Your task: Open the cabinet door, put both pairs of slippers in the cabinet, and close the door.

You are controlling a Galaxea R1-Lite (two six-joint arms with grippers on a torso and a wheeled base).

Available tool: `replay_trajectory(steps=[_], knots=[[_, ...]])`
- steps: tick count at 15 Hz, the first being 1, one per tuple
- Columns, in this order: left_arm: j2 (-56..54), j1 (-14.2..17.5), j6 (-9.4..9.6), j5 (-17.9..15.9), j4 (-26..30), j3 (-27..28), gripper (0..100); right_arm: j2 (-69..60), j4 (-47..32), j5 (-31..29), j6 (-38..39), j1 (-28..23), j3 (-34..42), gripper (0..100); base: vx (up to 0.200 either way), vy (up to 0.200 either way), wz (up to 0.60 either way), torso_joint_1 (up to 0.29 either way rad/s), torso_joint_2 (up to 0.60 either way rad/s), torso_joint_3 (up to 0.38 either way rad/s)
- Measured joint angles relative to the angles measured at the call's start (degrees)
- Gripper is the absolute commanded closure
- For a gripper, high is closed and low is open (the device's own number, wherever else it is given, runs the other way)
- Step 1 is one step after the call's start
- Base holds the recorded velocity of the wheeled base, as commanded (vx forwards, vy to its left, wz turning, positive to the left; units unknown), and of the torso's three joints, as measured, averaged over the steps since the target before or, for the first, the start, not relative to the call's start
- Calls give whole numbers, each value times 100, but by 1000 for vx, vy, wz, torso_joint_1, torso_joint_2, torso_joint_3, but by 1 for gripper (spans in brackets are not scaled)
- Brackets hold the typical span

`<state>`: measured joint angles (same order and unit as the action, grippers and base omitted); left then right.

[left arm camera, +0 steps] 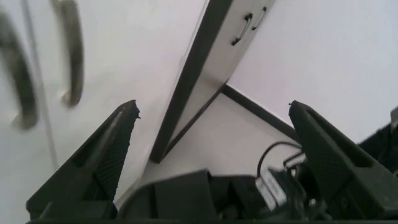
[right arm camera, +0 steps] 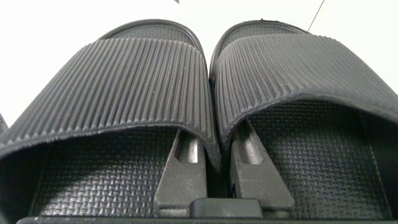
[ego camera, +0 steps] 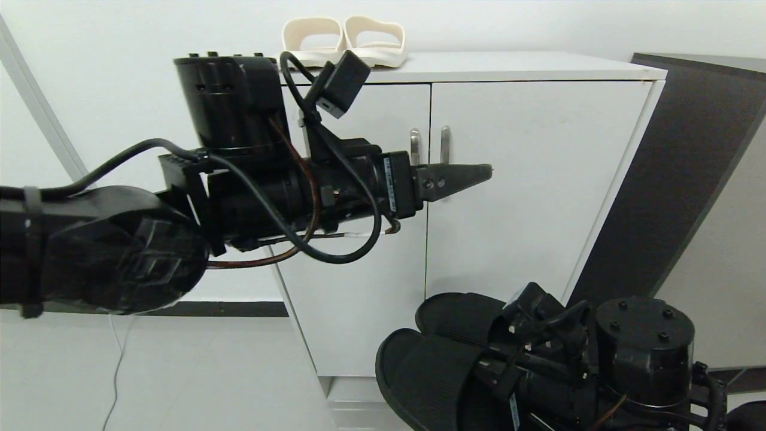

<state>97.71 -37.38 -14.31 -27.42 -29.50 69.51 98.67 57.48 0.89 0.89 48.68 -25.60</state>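
Near the cabinet handles (ego camera: 415,145), left gripper (ego camera: 479,173) level, fingers (left arm camera: 106,155) apart.

Left hand (ego camera: 479,173) hangs by cabinet handles (ego camera: 444,143); right hand (ego camera: 508,354) holds black slippers (ego camera: 428,362).

At 12 o'clock from me stands the white cabinet (ego camera: 538,179), resting on the pale floor (ego camera: 179,371) against the wall. Its flat top (ego camera: 508,66) carries the cream slippers (ego camera: 344,39). They lie side by side and touching, strap openings turned toward me, at the 9 o'clock end of that top. Both doors (ego camera: 359,299) are shut, with two upright metal handles (ego camera: 428,145) just either side of the middle seam. Down at 7 o'clock a thin cable (ego camera: 116,365) runs across the floor, well apart from the cabinet's foot.
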Motion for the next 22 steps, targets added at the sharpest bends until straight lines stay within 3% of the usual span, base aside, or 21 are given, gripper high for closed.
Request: replay_trajectory(steps=[4,9,15,22], knots=[[603,20,-238,-191,57,756,0,15,-2,0,-2,-6,11,100,0,0,0,0,0,0],[794,144,-279,-121,61,857,0,17,-2,-2,-2,-12,11,100,0,0,0,0,0,0],[822,172,-263,501,50,859,0,23,-2,-2,9,-28,11,100,0,0,0,0,0,0],[1073,190,-251,728,66,1219,0,28,0,1,9,-28,11,100,0,0,0,0,0,0]])
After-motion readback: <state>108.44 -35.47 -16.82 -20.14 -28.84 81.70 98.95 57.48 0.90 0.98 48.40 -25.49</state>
